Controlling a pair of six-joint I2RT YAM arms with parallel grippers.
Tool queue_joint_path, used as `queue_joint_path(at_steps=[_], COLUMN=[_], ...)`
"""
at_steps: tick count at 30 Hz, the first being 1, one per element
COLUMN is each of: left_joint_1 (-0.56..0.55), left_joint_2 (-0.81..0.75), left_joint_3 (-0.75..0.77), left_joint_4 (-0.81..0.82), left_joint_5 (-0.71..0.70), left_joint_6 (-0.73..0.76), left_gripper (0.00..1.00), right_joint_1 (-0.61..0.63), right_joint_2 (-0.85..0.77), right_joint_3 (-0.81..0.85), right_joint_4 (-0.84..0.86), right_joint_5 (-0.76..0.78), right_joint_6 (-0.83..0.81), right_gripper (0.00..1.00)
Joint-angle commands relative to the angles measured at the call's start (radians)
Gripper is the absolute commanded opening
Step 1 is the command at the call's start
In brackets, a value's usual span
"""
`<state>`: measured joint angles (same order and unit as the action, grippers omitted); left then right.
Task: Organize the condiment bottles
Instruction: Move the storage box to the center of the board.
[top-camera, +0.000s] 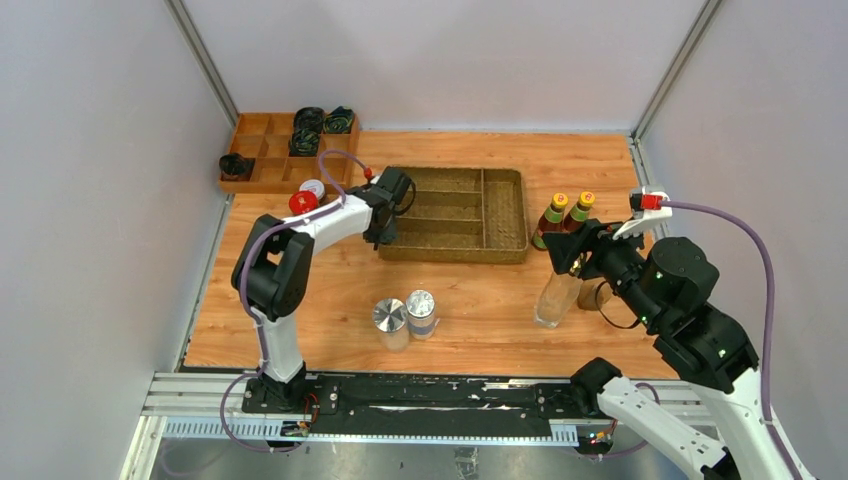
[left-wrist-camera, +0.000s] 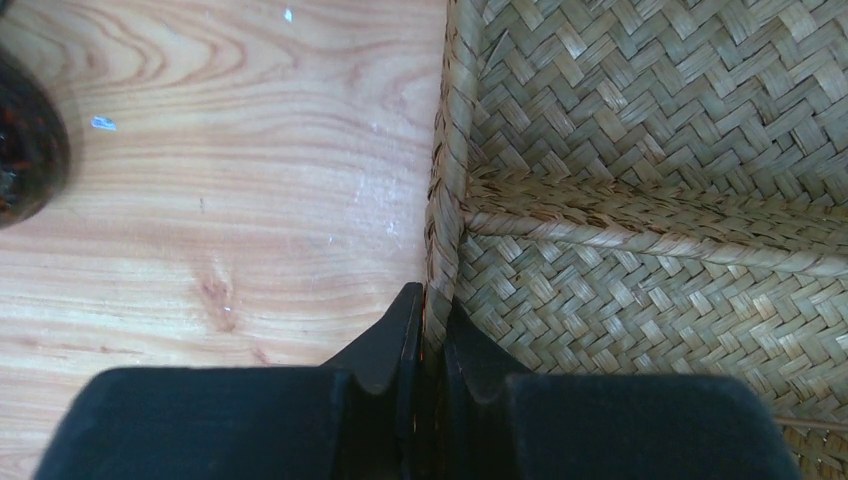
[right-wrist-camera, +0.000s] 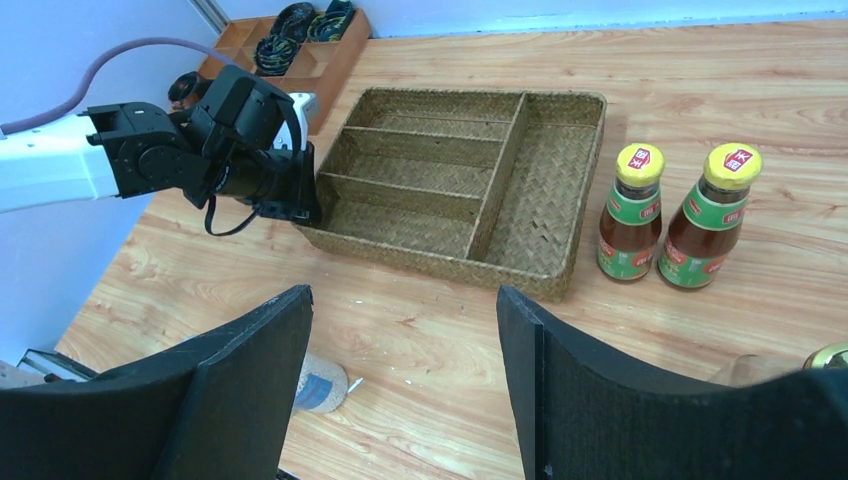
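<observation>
While the left gripper (left-wrist-camera: 425, 312) is clamping the wall of the woven tray (left-wrist-camera: 446, 150) with closed fingers and the right gripper (right-wrist-camera: 402, 300) is hovering open, the sauce bottles (right-wrist-camera: 630, 215) and shakers (top-camera: 405, 320) are standing on the table (top-camera: 480, 300) outside it, so sorting is not yet beginning.

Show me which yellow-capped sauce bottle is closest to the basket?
The left sauce bottle in the top view, right beside the basket; the other sauce bottle stands beyond it.

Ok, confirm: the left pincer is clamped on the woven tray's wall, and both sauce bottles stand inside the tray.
Wrong on the bottles. The left pincer is clamped on the wall of the woven tray, but both sauce bottles stand on the table beside the tray, as the right wrist view shows.
</observation>
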<state>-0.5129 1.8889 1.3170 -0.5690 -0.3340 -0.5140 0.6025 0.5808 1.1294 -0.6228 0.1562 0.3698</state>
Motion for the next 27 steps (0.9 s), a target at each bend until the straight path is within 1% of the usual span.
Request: queue_joint_path(at_steps=[1,9,27], left_joint_1=[-0.006,-0.014,-0.059], left_joint_2=[-0.051,-0.092,-0.116], left_joint_3=[-0.051,-0.111,-0.192], left_joint_4=[0.023,0.028,0.029], left_joint_5=[0.041,0.056,0.075], left_joint_6=[0.022,0.044,0.050], left_gripper=[0.00,0.00,0.00], right_joint_1=[0.016,0.017,0.016], right_joint_2=[0.015,0.002,-0.008], right_joint_3=[0.038,0.023,0.002], right_joint_4=[-0.029,-0.022,-0.009], right_joint_5=[-0.034,-0.039,-0.055], right_joint_6=[-0.003,0.023,0.046], right_gripper=[0.73,0.73,0.73])
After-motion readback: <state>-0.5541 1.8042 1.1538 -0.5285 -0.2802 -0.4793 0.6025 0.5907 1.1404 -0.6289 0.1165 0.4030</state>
